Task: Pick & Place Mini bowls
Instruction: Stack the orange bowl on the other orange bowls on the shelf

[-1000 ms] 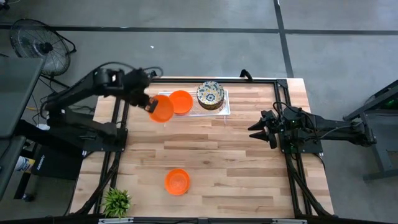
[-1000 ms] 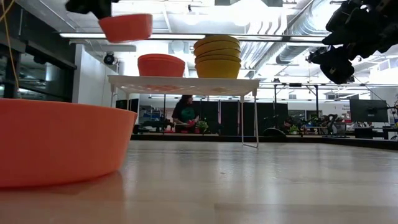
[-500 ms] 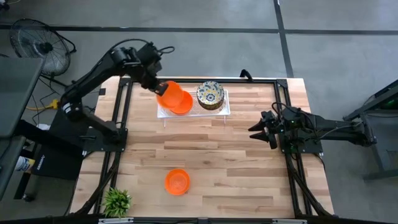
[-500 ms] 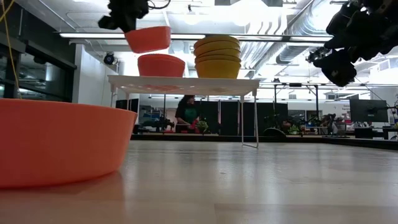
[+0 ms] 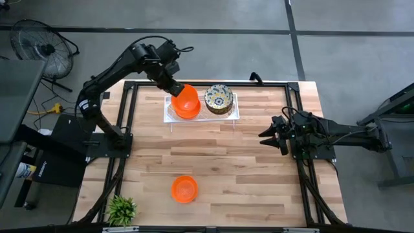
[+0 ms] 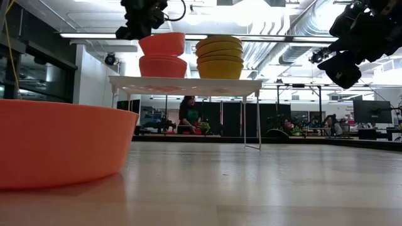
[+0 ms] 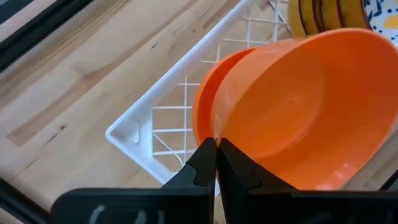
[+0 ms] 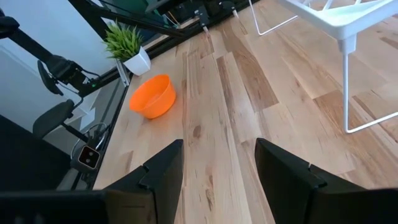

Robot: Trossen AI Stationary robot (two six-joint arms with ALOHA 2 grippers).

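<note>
My left gripper [image 5: 172,89] is shut on a plain orange mini bowl [image 7: 311,106] right over another orange bowl [image 6: 162,66] on the white lattice tray [image 5: 230,115] at the table's far side. Whether the two bowls touch I cannot tell. A stack of floral-patterned bowls [image 5: 218,98] stands beside them on the tray, on its right half. One more orange bowl [image 5: 184,189] sits on its base on the table near the front edge. My right gripper [image 5: 262,136] waits open at the table's right side, above the table. My left gripper pinches the held bowl's rim [image 7: 219,132] between its two fingers, one inside the bowl and one outside. The fingers come from above, slanting in from the table's left. The bowl [image 6: 162,44] hangs tilted, mouth up, over the lower orange bowl.
The tray stands raised on thin wire legs [image 6: 258,119]. A small potted plant [image 5: 121,209] is at the near left corner. Bare wooden tabletop [image 5: 246,175] lies between the tray and the front bowl. A person [image 6: 188,113] is far behind the table.
My left gripper has carried the orange bowl toward the table's right and far edge, from left of the tray to above the orange bowl on it, sinking a little. The bowl was tilted on the way and still hangs tilted. The gripper stayed shut.
</note>
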